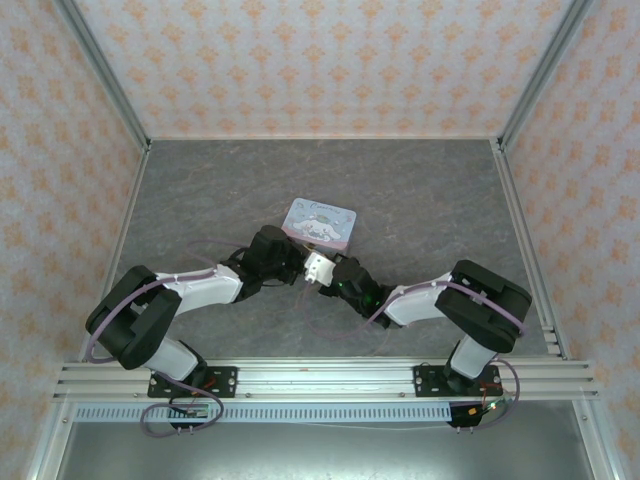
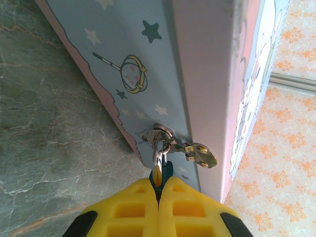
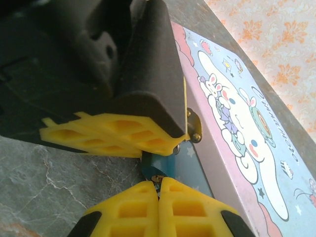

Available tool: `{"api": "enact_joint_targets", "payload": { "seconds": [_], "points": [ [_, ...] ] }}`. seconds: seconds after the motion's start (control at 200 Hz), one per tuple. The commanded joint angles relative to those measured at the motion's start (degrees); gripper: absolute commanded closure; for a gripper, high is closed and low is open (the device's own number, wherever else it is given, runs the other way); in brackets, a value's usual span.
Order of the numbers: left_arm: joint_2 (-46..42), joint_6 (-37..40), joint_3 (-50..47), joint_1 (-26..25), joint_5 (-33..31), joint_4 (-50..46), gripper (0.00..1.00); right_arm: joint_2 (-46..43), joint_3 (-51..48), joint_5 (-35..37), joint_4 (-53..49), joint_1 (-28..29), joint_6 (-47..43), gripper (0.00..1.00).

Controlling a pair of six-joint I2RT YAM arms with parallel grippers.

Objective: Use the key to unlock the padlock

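Pale-blue tin (image 1: 320,222) stands just behind the padlock (image 3: 160,162) my left gripper (image 2: 158,186) clamps; my right gripper (image 3: 158,186) pinches the key (image 3: 157,178).

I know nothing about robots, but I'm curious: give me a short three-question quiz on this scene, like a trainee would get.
1. True or false: the tin stands upright on its edge.
2. The left gripper is shut on: A) the padlock; B) the tin's lid; C) nothing.
3. Short answer: which gripper pinches what looks like the key at the padlock's base?

Key: 1 false, it lies flat with the cartoon face up. 2 A. 3 the right gripper.
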Motion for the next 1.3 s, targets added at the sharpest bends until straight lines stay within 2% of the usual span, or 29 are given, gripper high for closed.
{"api": "enact_joint_targets", "payload": {
  "seconds": [0.0,0.41,0.56,0.721,0.881,1.061,1.171,1.291],
  "points": [
    [-1.23,-0.44,1.34,-0.52,0.91,0.24,0.95,-1.56,0.84,0.81,-0.82,-1.70,5.56,1.00],
    [-1.12,-0.45,1.16,-0.61,0.68,0.35,0.95,-2.22,1.15,-7.61,-1.44,-2.46,25.55,1.00],
    [-1.10,-0.49,1.05,-0.74,0.58,0.46,0.95,-1.52,0.53,-8.36,-0.64,-2.55,30.66,1.00],
    [-0.93,-0.53,0.90,-0.70,0.54,0.58,0.95,-0.93,0.81,-11.35,-1.23,-3.08,33.24,1.00],
    [-1.31,-0.45,0.64,-0.70,0.37,0.55,0.94,-0.32,0.93,-10.69,-1.94,-3.18,32.45,1.00],
    [-2.94,1.58,0.64,-0.71,-1.29,-2.74,0.72,-0.90,0.93,-12.24,-3.04,-3.43,34.77,1.00],
    [-5.27,4.21,0.31,-0.48,-3.14,-6.02,0.64,-1.15,2.09,-14.81,-6.36,-3.86,37.90,1.00],
    [-8.78,6.93,-0.41,0.33,-5.53,-10.66,0.59,-1.59,2.48,-17.28,-8.46,-4.52,43.05,1.00]
  ]
}}
